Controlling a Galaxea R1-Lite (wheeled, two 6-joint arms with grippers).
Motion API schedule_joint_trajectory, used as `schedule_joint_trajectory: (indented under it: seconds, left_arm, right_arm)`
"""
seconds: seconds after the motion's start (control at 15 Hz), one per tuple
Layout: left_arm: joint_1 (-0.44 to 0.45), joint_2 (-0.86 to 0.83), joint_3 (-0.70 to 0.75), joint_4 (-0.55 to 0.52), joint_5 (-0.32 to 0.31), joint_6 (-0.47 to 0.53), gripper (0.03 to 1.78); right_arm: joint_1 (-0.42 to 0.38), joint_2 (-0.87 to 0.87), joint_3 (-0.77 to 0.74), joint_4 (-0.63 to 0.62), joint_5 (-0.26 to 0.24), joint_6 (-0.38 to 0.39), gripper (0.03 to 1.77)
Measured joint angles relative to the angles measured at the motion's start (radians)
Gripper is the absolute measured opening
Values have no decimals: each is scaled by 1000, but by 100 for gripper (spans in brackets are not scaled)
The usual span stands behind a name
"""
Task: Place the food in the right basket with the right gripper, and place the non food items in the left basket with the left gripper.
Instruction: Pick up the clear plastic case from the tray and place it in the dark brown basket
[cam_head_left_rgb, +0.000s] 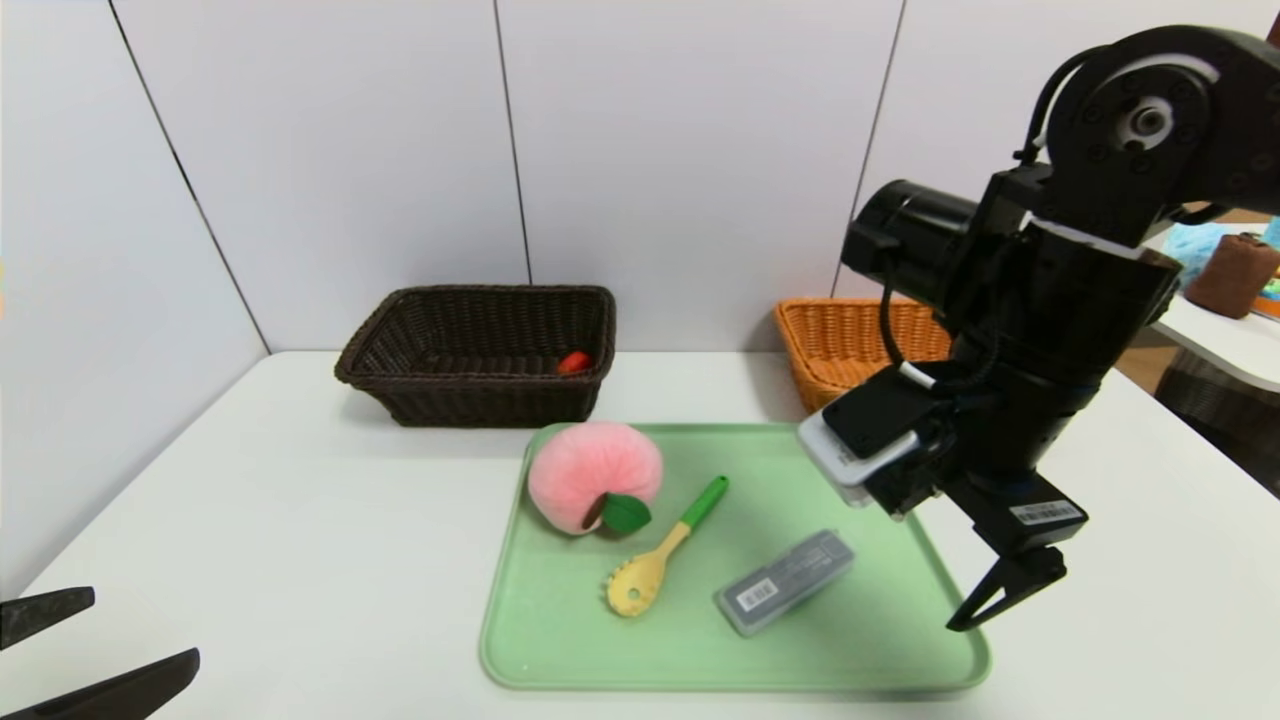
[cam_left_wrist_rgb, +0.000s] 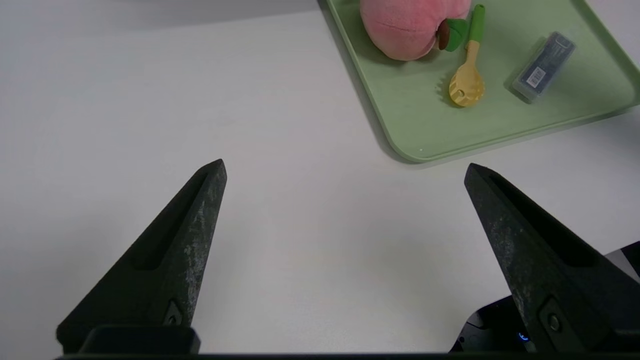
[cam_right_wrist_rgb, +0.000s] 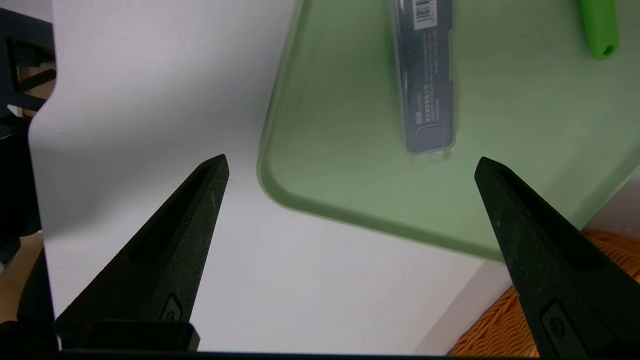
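Peach (cam_head_left_rgb: 593, 474) lies mid-frame on the tray, well left of the right end effector (cam_head_left_rgb: 1005, 595), whose fingers stand apart, empty, at the tray's right edge.

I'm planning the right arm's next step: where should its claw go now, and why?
Probably sideways toward the fuzzy pink plush peach, the only food on the pale green plastic tray. The right claw hangs open and empty above the tray's right edge, near the flat grey translucent case, a non-food item.
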Motion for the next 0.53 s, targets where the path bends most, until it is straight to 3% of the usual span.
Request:
schedule_joint_trajectory:
  seconds: [0.53]
  left_arm:
    - [0, 8, 3, -3, -1, 1, 169]
  right_arm:
    - [0, 141, -1, -93, 13, -28, 170]
